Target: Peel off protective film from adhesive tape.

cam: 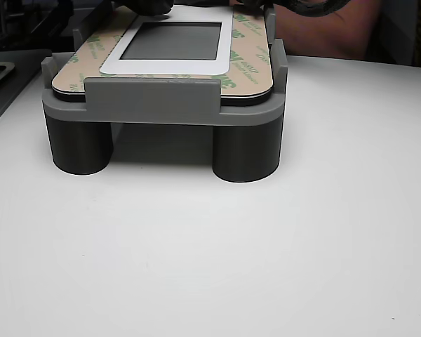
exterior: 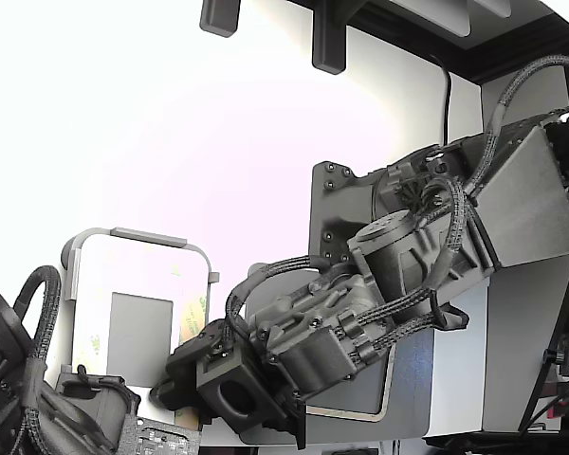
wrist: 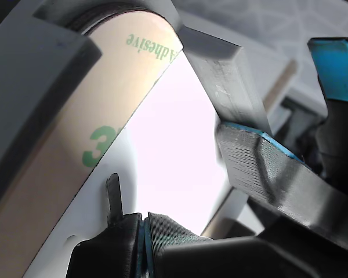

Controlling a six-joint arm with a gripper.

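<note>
On the exterior view's left, the protective film [exterior: 197,305] lies flat as a tan band with green print around the part held in the grey fixture [exterior: 123,234], and in the other view it [cam: 249,53] sits level all round the white frame [cam: 224,64], so I judge the peel not yet begun. The adhesive tape beneath is covered and cannot be seen. Further right, the gripper [exterior: 201,372] has reached the part's near corner; in the wrist view its jaws stand closed together beside the film [wrist: 98,145].
</note>
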